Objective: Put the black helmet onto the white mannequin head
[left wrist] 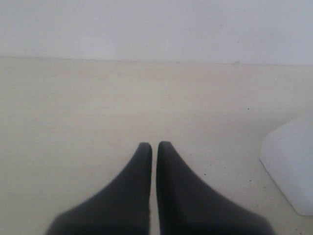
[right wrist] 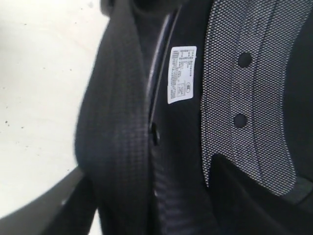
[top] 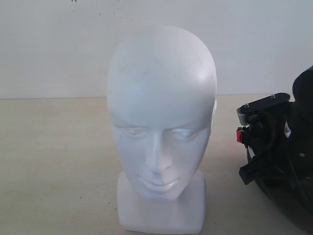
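Observation:
The white mannequin head (top: pixel 161 112) stands upright on its square base in the middle, facing the camera; a corner of that base (left wrist: pixel 291 166) shows in the left wrist view. The black helmet (top: pixel 304 88) is at the far right edge, mostly cut off. My right gripper (top: pixel 274 161) reaches into it. Up close, the gripper (right wrist: pixel 146 205) straddles the helmet (right wrist: pixel 230 98) at its rim, one finger outside the black strap (right wrist: pixel 117 122), the other inside against the mesh liner. A thin gap shows beside the outer finger. My left gripper (left wrist: pixel 154 146) is shut and empty over bare table.
A pale beige table (top: pixel 54 166) runs back to a white wall (top: pixel 54 44). A white label (right wrist: pixel 182 74) is stuck inside the helmet's shell. The black wrist body with its red button (top: pixel 240 135) sits just right of the head.

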Controlling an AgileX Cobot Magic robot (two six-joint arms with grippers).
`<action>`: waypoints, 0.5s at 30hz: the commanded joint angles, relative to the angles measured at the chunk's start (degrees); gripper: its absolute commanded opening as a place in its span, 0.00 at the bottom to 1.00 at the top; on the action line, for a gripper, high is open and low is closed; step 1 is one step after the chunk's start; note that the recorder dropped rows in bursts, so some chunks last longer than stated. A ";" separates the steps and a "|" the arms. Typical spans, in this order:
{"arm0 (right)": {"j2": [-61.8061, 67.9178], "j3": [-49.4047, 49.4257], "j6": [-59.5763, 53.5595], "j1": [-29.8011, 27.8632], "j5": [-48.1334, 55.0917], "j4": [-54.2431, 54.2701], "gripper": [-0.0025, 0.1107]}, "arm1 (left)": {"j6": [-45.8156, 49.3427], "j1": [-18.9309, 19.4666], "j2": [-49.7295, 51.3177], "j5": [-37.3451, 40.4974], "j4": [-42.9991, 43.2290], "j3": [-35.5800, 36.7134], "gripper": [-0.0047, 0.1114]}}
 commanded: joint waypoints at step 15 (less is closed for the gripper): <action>6.25 -0.13 -2.29 0.02 1.95 0.03 0.49 | 0.17 0.02 -0.15 -0.04 -0.28 0.18 0.08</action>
